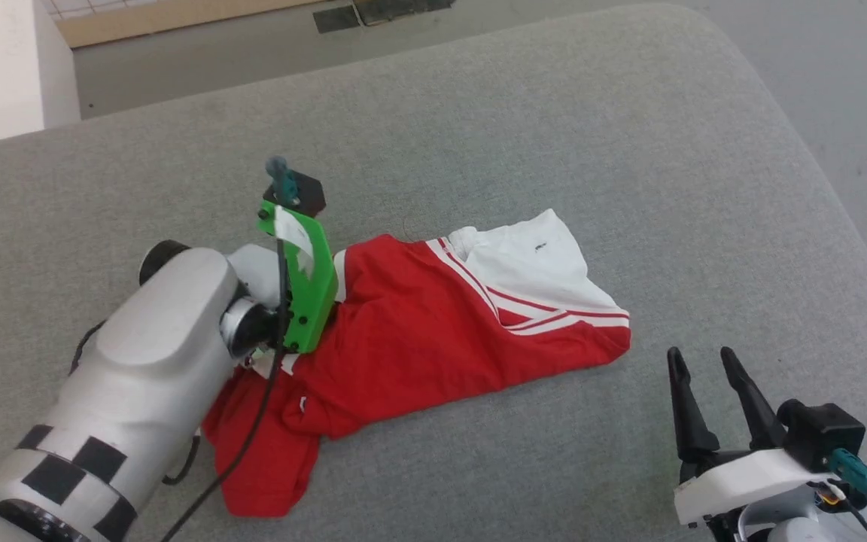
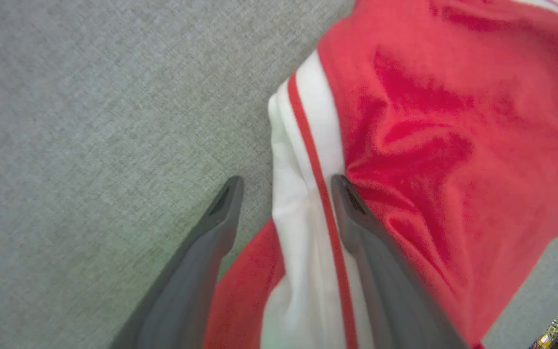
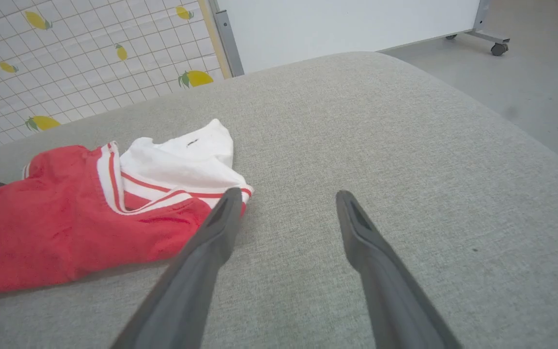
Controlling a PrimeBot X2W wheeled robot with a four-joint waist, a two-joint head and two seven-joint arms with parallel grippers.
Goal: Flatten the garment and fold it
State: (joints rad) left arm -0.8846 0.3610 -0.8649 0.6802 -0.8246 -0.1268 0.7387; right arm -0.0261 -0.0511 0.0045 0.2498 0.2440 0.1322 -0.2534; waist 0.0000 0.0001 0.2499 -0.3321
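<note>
The red garment (image 1: pixel 418 324) lies crumpled on the grey cushion, one white sleeve (image 1: pixel 531 252) spread at its upper right. My left gripper (image 2: pixel 286 186) hangs open over the garment's left edge; its fingers straddle a white band with a thin red stripe (image 2: pixel 303 140). In the head view my left wrist and its green bracket (image 1: pixel 305 282) cover that spot. My right gripper (image 1: pixel 701 361) stands open at the lower right, just clear of the garment's right hem (image 3: pixel 162 228), with nothing between its fingers.
The grey fabric surface (image 1: pixel 479 120) curves off to a floor (image 1: pixel 840 68) on the right and far side. A tiled wall with lemon prints (image 3: pixel 66 58) and a wheeled white panel (image 3: pixel 356 24) stand beyond it.
</note>
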